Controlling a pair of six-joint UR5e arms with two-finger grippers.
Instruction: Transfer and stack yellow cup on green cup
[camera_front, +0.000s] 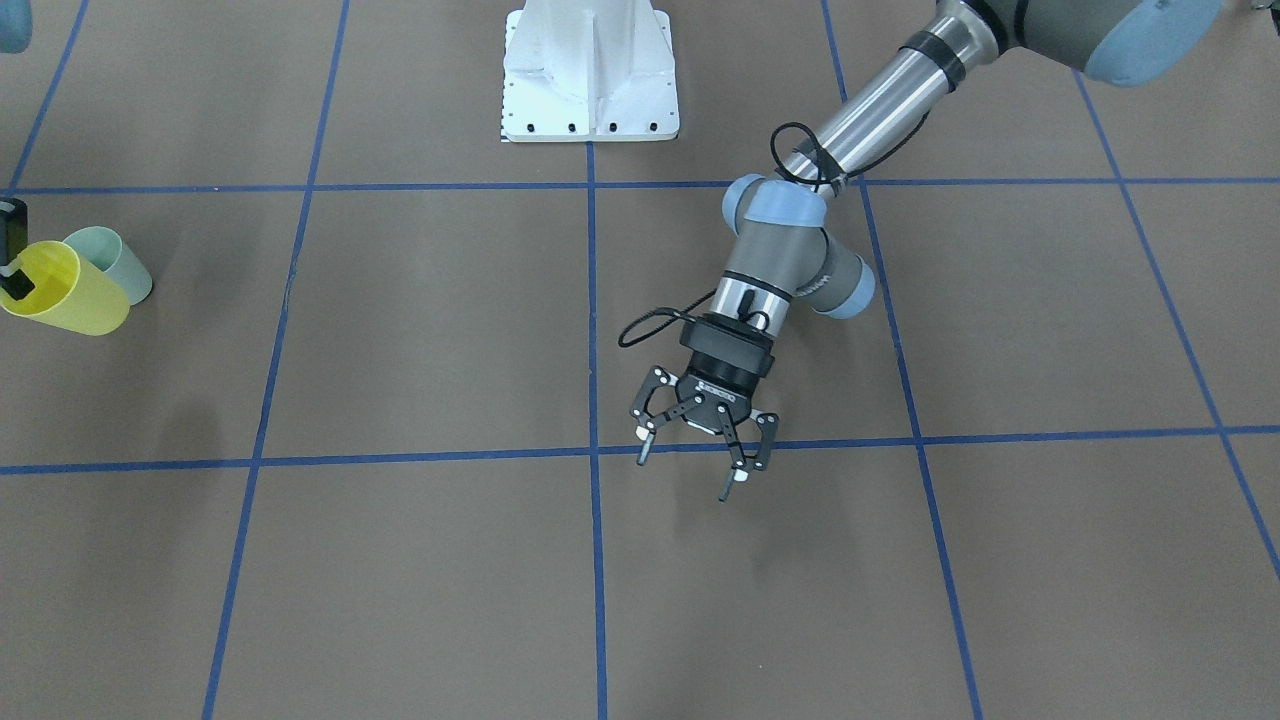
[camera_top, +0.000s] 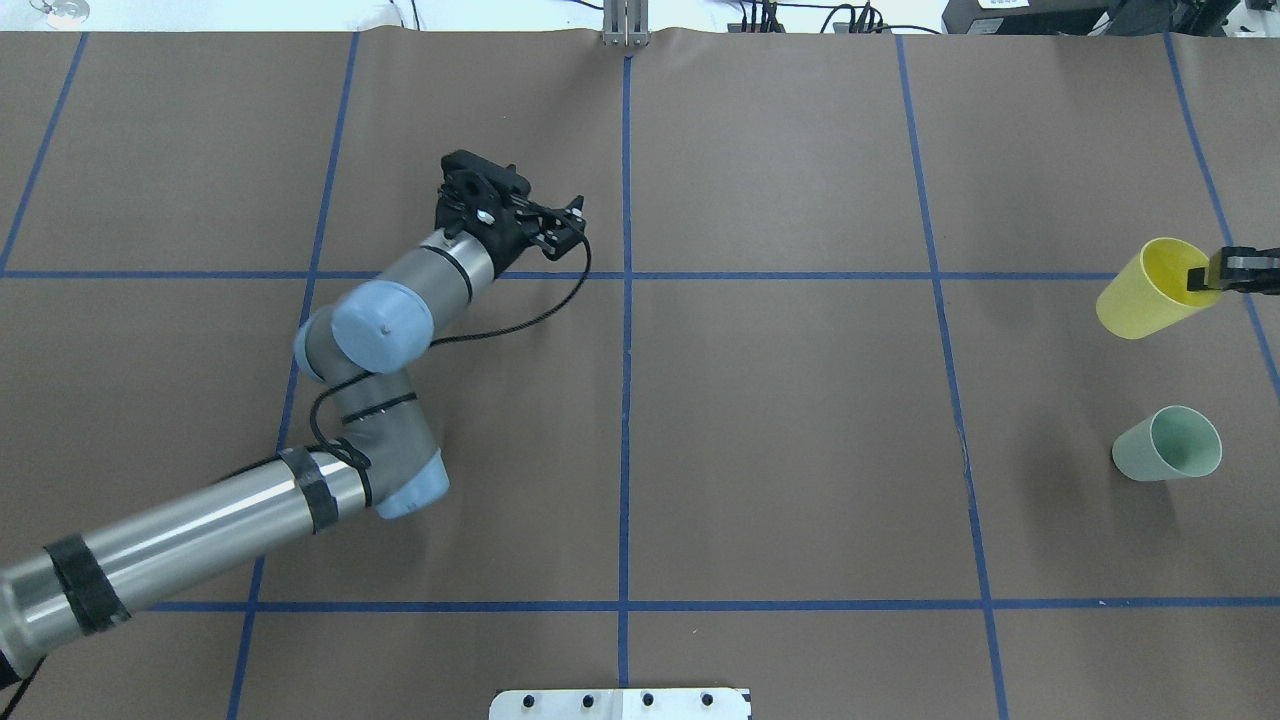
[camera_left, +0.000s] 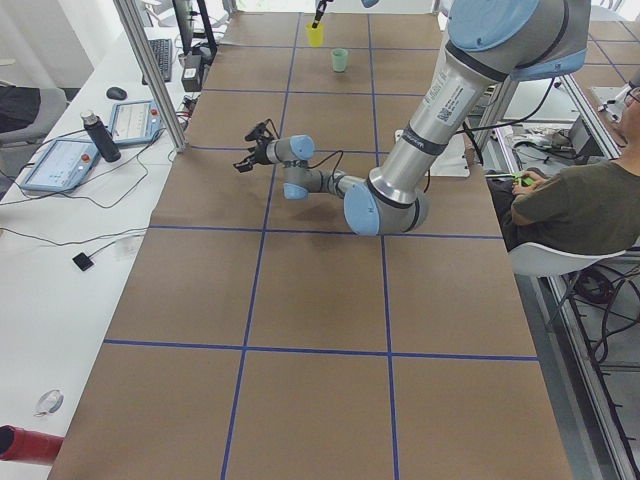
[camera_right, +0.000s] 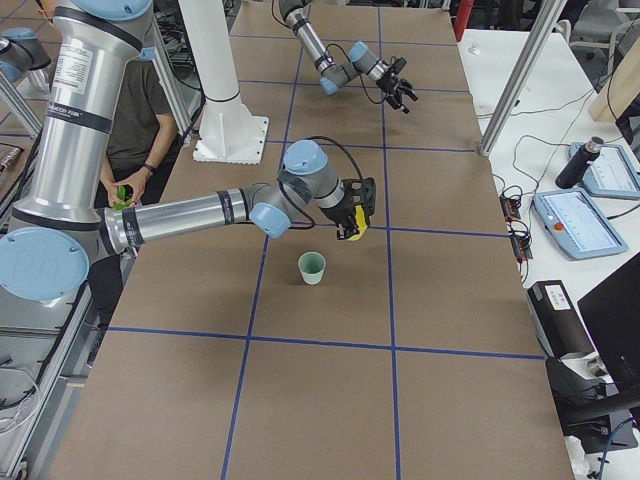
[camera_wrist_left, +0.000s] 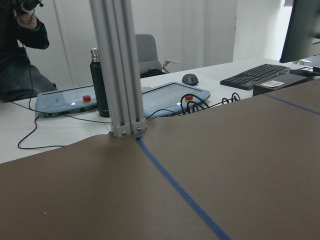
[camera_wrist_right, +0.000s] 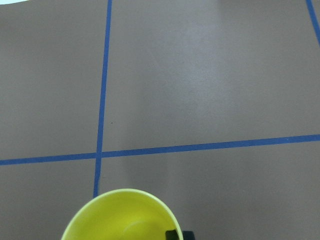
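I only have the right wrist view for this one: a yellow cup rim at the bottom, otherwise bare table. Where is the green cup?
Observer: The green cup stands on the table apart from the yellow cup, on the side nearer the robot's base.
Operator: Is it ready to be stacked on?
Observer: It is upright, mouth up, with nothing inside.
Operator: And the left arm?
Observer: The left gripper is open and empty, far across the table from both cups.
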